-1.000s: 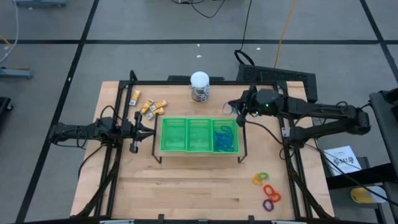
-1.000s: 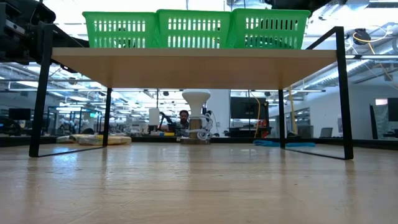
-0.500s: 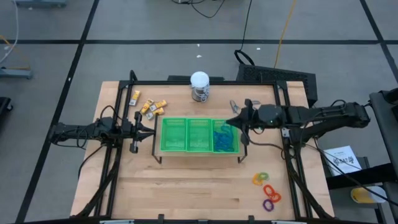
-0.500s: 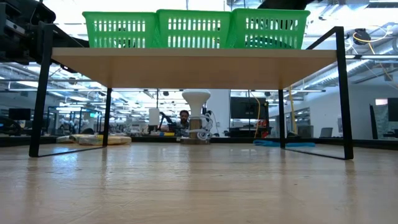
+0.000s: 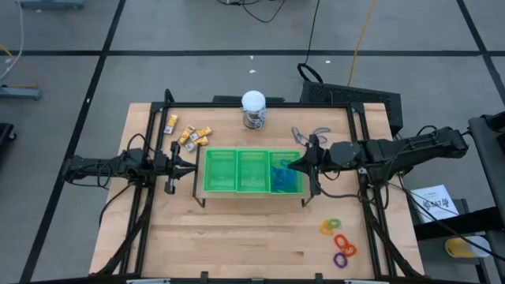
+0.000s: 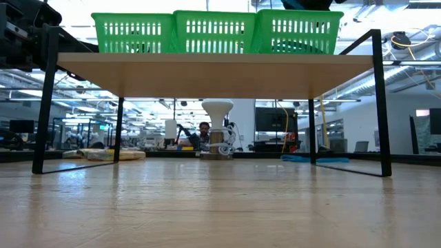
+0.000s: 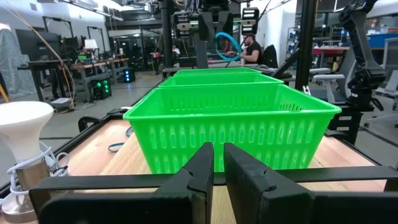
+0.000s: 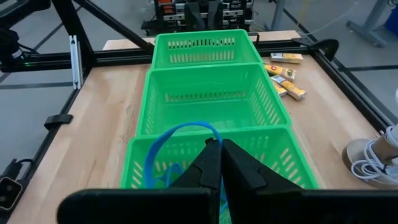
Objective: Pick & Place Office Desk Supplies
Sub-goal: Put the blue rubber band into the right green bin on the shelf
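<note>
Worktop [image 5: 237, 237]: mine to clear; supplies lie scattered on it.
Tray [image 5: 252, 171]: three bins on a raised shelf; the bin nearest my right arm already holds blue loops [image 5: 286, 180], the other two look empty.
Left claw [image 5: 186, 162]: slightly open on nothing, waiting just beside the tray's far end.
Right claw [image 8: 219, 163]: clamped on one blue loop [image 8: 180, 140], above that bin.
Left to do: yellow blocks [image 5: 192, 135], coloured rings [image 5: 339, 241], blue loops [image 5: 310, 132]. I judge it an early stage.

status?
Right claw shut on blue loop, above tray's right compartment. Left claw slightly open, empty, left of tray. Nothing in the way.
</note>
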